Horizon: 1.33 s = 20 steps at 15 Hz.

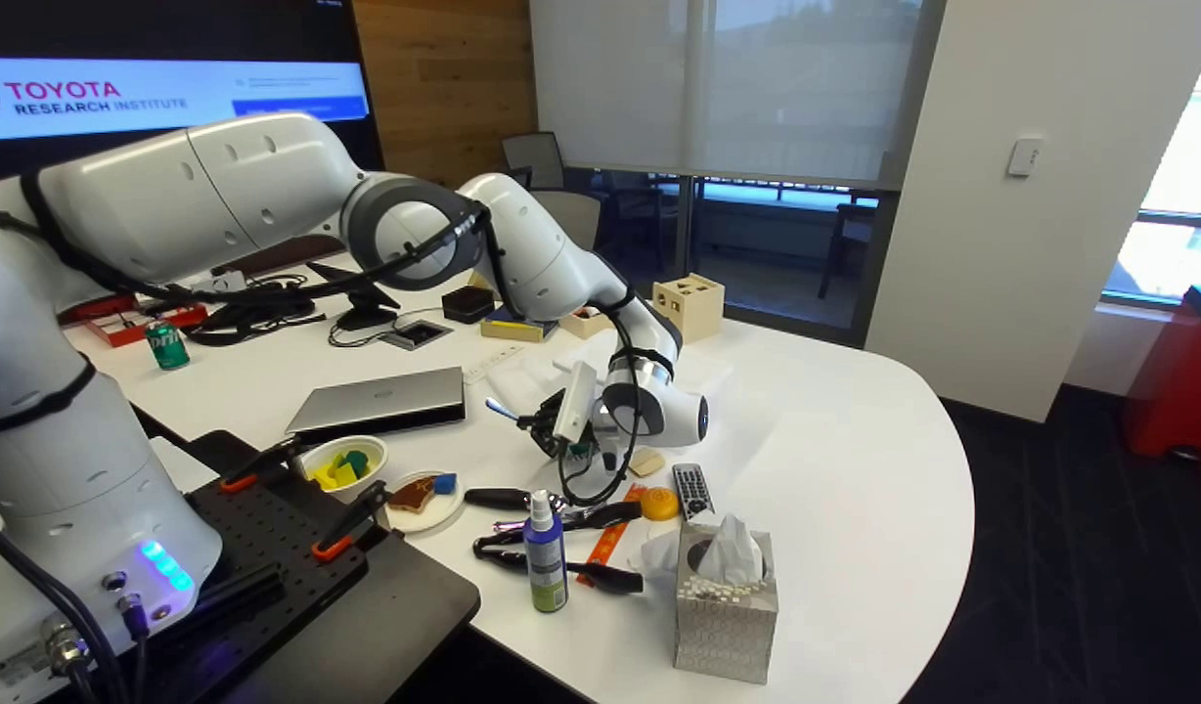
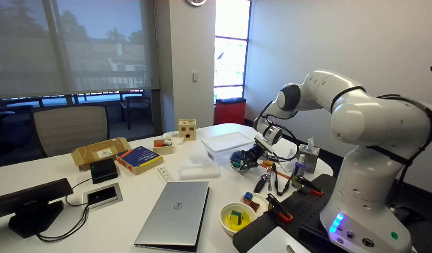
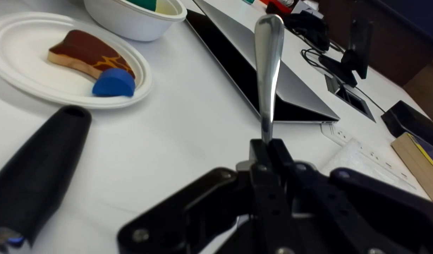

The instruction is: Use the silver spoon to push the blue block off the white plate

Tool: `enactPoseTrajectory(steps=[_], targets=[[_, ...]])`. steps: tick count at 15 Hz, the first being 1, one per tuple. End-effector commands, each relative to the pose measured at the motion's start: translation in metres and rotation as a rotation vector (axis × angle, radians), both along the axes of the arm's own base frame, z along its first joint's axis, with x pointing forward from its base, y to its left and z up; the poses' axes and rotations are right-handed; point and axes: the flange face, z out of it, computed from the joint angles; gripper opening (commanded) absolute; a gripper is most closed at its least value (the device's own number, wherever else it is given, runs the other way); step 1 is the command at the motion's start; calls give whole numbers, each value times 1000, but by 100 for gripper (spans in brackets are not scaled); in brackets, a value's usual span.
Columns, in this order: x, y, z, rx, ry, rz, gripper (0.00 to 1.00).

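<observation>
The silver spoon (image 3: pixel 268 60) is a narrow shiny metal piece in the wrist view. My gripper (image 3: pixel 267 144) is shut on it, and a rounded end sticks out beyond the fingertips; its other end is hidden. In an exterior view the spoon (image 1: pixel 501 408) juts from the gripper (image 1: pixel 526 421), above the table. The blue block (image 3: pixel 114 83) lies on the white plate (image 3: pixel 22 53) near its rim, touching a brown piece with yellow lines (image 3: pixel 89 53). The block (image 1: pixel 445 483) (image 2: pixel 248 195) and plate (image 1: pixel 434 522) (image 2: pixel 263 204) show in both exterior views. Gripper and spoon are apart from the plate.
A white bowl (image 3: pixel 135 23) with yellow and green pieces stands beside the plate. A silver laptop (image 2: pixel 175 214) lies near them. Black-handled tools (image 1: pixel 503 499), a spray bottle (image 1: pixel 545 562) and a tissue box (image 1: pixel 724 626) stand or lie on the plate's other side.
</observation>
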Motion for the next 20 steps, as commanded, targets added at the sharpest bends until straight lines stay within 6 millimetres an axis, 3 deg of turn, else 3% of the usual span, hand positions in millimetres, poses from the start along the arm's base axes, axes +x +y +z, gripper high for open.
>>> enactPoseTrajectory(steps=[1, 13, 20], targets=[[9, -18, 16, -74, -12, -48, 2], [33, -35, 45, -265, -36, -69, 2], [50, -40, 67, -472, 0, -43, 2]])
